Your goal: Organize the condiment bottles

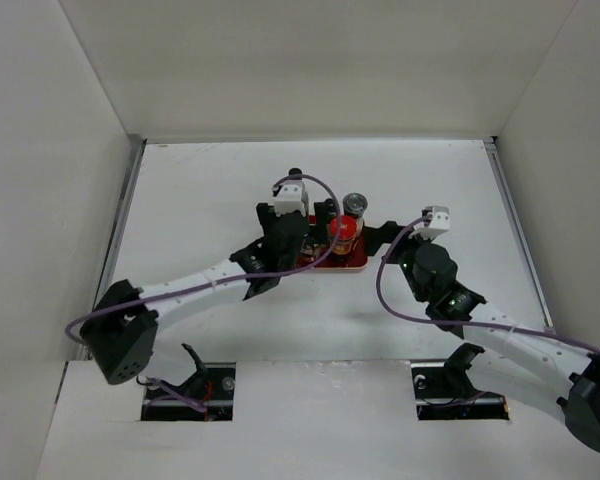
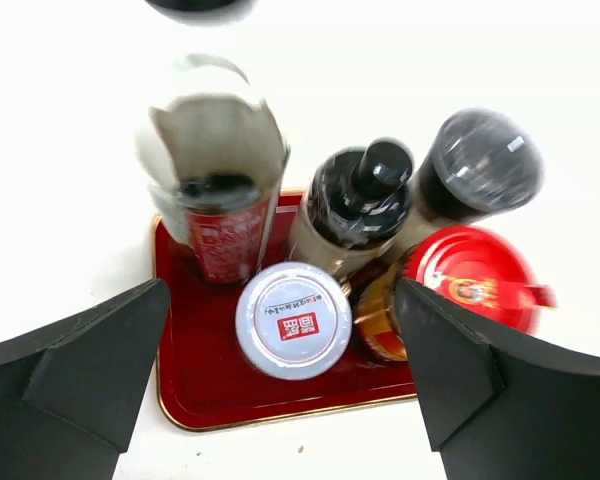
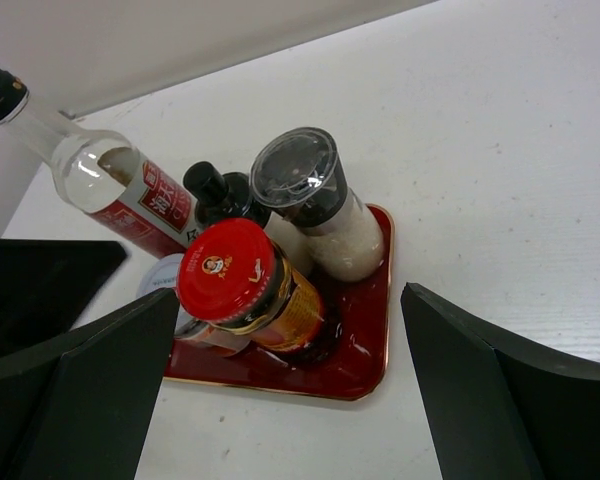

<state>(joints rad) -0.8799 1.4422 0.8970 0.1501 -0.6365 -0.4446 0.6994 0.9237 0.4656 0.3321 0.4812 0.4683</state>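
Five condiment bottles (image 3: 245, 285) stand clustered on red tray (image 3: 365, 360), mid white desk (image 1: 210, 190); plain white walls (image 1: 310, 60) on three sides. My left pincer (image 2: 282, 290) and right pincer (image 3: 290, 292) gape, gripping nothing, flanking the tray.

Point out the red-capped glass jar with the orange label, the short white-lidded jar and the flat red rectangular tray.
Red-capped glass jar (image 3: 230, 270): right wrist view, centre of its cap.
Short white-lidded jar (image 2: 293, 320): left wrist view, centre of its lid.
Flat red rectangular tray (image 2: 192, 355): left wrist view, bare floor near left rim.
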